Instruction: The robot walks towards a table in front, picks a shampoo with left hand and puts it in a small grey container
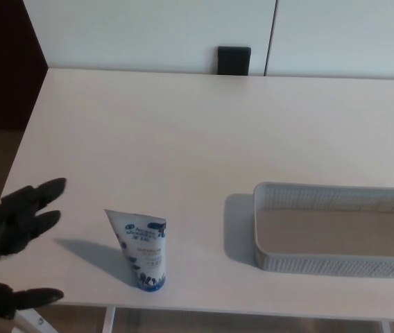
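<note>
Seemingly upright shampoo (140,248), left hand (8,236) near (fingers (43,189) spread)

head view | high, looking down | table (183,139) near edge (close)

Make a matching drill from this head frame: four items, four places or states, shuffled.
Items
1. shampoo tube
2. grey container
3. left hand
4. black rectangle

Places or states
A. open, fingers spread, at the near-left corner of the table
B. behind the far edge
C. standing cap down, near the front edge
D. on the right, cut off by the picture edge

Pairs: 1-C, 2-D, 3-A, 4-B
</note>
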Controlling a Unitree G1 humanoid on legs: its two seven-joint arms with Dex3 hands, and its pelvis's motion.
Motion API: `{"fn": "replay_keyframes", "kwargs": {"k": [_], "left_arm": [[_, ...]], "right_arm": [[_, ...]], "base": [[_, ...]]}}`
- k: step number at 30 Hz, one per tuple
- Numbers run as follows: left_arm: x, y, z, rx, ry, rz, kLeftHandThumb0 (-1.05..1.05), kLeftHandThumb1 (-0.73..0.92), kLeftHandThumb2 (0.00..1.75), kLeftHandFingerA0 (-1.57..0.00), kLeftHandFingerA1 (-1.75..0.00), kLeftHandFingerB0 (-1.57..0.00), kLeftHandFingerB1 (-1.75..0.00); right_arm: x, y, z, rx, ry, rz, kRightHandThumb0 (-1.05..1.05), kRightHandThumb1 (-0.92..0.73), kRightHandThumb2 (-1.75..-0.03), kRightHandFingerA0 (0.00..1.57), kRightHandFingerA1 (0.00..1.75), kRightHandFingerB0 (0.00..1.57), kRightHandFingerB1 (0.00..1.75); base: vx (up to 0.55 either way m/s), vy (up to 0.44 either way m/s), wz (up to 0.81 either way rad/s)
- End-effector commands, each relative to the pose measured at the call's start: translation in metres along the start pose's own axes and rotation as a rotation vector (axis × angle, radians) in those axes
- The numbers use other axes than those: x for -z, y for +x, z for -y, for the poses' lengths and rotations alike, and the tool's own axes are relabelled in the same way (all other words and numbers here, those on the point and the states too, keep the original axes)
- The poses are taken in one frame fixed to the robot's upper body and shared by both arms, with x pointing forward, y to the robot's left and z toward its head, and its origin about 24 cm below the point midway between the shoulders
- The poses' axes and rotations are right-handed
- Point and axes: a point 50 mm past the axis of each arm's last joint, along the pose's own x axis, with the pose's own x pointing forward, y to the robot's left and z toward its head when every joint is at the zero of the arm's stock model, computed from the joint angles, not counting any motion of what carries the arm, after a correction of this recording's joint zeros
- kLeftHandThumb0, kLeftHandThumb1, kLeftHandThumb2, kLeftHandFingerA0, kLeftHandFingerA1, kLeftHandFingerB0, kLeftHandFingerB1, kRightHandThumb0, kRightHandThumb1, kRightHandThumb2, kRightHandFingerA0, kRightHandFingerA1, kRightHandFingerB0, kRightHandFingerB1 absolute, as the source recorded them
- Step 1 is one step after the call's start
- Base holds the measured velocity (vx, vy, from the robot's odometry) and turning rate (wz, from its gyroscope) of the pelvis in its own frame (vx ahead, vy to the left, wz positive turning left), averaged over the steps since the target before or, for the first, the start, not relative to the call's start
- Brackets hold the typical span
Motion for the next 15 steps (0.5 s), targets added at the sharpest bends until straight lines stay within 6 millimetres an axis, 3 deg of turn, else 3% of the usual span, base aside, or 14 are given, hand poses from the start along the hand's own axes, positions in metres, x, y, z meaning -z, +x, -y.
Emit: {"fn": "replay_keyframes", "kwargs": {"k": [1,9,10,11,12,13,14,15], "left_arm": [[-0.006,0.0,0.01,0.042,0.009,0.011,-0.48,0.31,0.66,0.0,-0.16,0.0,-0.05],[-0.016,0.009,0.025,0.076,-0.018,0.051,-0.43,0.34,0.64,0.0,-0.18,0.0,-0.08],[-0.016,0.01,0.026,0.075,-0.022,0.059,-0.4,0.39,0.52,0.0,-0.22,0.0,-0.1],[-0.016,0.011,0.026,0.076,-0.022,0.063,-0.45,0.3,0.67,0.0,-0.19,0.0,-0.11],[-0.016,0.013,0.027,0.073,-0.03,0.071,-0.39,0.39,0.52,0.0,-0.24,0.0,-0.14],[-0.016,0.014,0.027,0.066,-0.041,0.076,-0.39,0.39,0.52,0.0,-0.24,0.0,-0.14],[-0.016,0.016,0.027,0.056,-0.045,0.084,-0.42,0.29,0.68,0.0,-0.24,0.0,-0.15],[-0.016,0.017,0.027,0.038,-0.049,0.093,-0.43,0.29,0.68,0.0,-0.26,0.0,-0.16]], "right_arm": [[0.001,0.0,0.001,-0.005,-0.005,-0.007,-0.39,-0.7,-0.61,0.57,0.43,0.54,0.4],[0.003,0.0,-0.002,-0.015,-0.009,-0.012,-0.38,-0.7,-0.61,0.58,0.43,0.54,0.4],[0.003,0.0,-0.002,-0.02,-0.008,-0.011,-0.37,-0.7,-0.6,0.58,0.43,0.54,0.4],[0.003,0.0,-0.002,-0.02,-0.01,-0.011,-0.37,-0.7,-0.6,0.58,0.44,0.54,0.4],[0.003,0.0,-0.002,-0.018,-0.019,-0.012,-0.38,-0.7,-0.61,0.58,0.43,0.54,0.4],[0.002,0.0,-0.002,-0.016,-0.027,-0.012,-0.38,-0.7,-0.61,0.58,0.43,0.54,0.4],[0.001,0.0,-0.001,-0.017,-0.032,-0.008,-0.37,-0.71,-0.61,0.59,0.43,0.54,0.4],[0.0,0.0,-0.001,-0.017,-0.036,-0.004,-0.38,-0.71,-0.61,0.59,0.43,0.54,0.4]], "base": [[0.0,0.0,0.0],[0.0,0.0,0.0],[0.0,0.0,0.0],[0.0,0.0,0.0],[0.0,0.0,0.0],[0.0,0.0,0.0],[0.0,0.0,0.0],[0.0,0.0,0.0]]}}
